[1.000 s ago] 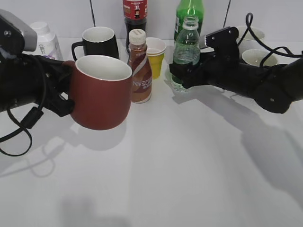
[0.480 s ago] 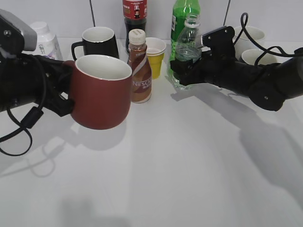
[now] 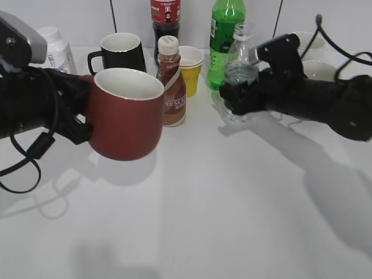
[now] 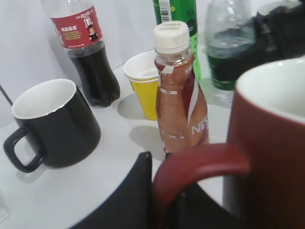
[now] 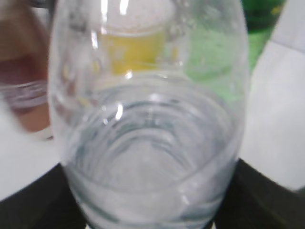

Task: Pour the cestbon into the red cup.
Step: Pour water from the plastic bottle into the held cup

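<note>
The red cup (image 3: 126, 116), brick-red with a white inside, hangs above the table at the left. My left gripper (image 3: 81, 116) is shut on its loop handle (image 4: 200, 164). The cestbon (image 3: 240, 61), a clear capless bottle with a dark green label, stands upright at the back right, on the table. My right gripper (image 3: 244, 96) is shut on its lower body. In the right wrist view the bottle (image 5: 147, 119) fills the frame between the black fingers (image 5: 267, 200). The bottle also shows at the top right of the left wrist view (image 4: 231, 43).
A brown Nescafe bottle (image 3: 172, 84), a yellow paper cup (image 3: 191, 70), a black mug (image 3: 121, 52), a cola bottle (image 3: 165, 23) and a bright green bottle (image 3: 224, 35) stand along the back. White bowls (image 3: 317, 70) sit behind the right arm. A white jar (image 3: 55, 49) stands far left.
My right gripper has closed on the cestbon. The red cup and left gripper have barely moved.
</note>
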`<state>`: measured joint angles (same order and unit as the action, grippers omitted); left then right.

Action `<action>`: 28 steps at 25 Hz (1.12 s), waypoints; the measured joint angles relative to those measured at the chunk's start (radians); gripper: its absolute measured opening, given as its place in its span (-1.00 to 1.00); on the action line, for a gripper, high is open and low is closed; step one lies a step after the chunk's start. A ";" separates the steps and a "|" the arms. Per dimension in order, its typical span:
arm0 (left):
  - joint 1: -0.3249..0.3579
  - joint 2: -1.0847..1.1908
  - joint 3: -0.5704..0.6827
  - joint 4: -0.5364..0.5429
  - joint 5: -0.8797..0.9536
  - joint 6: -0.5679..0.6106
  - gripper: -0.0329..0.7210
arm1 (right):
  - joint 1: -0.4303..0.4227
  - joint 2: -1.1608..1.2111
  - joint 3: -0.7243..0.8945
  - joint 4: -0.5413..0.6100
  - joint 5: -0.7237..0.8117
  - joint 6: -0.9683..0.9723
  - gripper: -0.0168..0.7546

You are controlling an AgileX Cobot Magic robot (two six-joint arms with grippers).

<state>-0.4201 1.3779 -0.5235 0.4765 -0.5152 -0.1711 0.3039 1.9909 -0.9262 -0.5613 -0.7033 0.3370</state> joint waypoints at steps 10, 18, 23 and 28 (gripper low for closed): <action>-0.117 0.028 0.000 -0.001 -0.008 -0.001 -0.80 | 0.000 -0.306 0.219 -0.296 -0.035 -0.003 0.29; -0.146 0.185 0.000 -0.005 -0.175 -0.001 -0.80 | 0.000 -0.369 0.203 -0.420 -0.061 -0.216 0.29; -0.146 0.312 -0.003 -0.007 -0.345 -0.001 -0.80 | 0.000 -0.369 0.200 -0.422 -0.061 -0.374 0.29; -0.146 0.392 -0.082 0.013 -0.378 -0.001 -0.80 | 0.000 -0.369 0.200 -0.410 -0.061 -0.562 0.29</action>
<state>-0.5662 1.7698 -0.6053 0.4898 -0.8929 -0.1726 0.3039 1.6215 -0.7259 -0.9709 -0.7641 -0.2252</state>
